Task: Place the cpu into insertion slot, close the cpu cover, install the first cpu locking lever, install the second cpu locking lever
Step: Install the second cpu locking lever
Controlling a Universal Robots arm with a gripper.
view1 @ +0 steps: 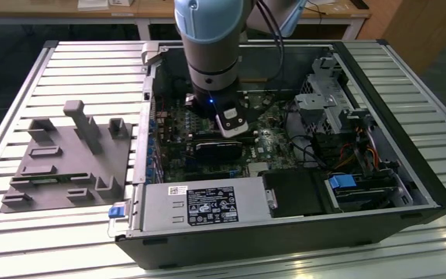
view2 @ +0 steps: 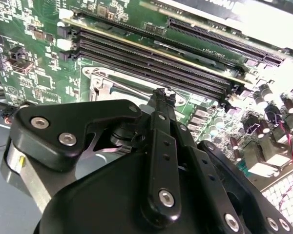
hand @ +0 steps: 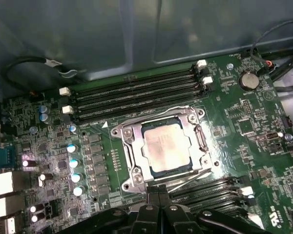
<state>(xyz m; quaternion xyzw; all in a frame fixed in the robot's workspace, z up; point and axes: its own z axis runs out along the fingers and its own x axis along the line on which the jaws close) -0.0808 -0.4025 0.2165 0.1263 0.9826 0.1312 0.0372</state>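
Already the small flat silver-grey square cpu [hand: 166, 147] lay inside the insertion slot [hand: 145, 127], a square black-framed socket set into the green circuit board [hand: 244, 126]. The thin silver metal cpu cover [hand: 201, 141] with its square window lay flat around the chip, so the chip looked held down and snug. A thin metal locking lever [hand: 183, 181] ran along the side of the socket nearest the fingers, and I could not tell if it was hooked in.

The black gripper [hand: 158, 191] hung low over the board, just beside that side of the socket. Its two finger tips were pressed together with nothing between them (a good shape for poking or pushing a small lever, I think). In the second wrist view the gripper [view2: 160, 92] pointed at the silver frame next to the long black memory slots [view2: 151, 58].

The big black computer case [view1: 409, 145] lay on its side with the wall off, so the arm could come down from above. Inside it sat the board, a grey power box [view1: 207, 204] and a tangle of wires [view1: 355, 154]. A grey plastic parts holder [view1: 68, 157] sat on the ribbed metal table [view1: 29, 75] beside the case.
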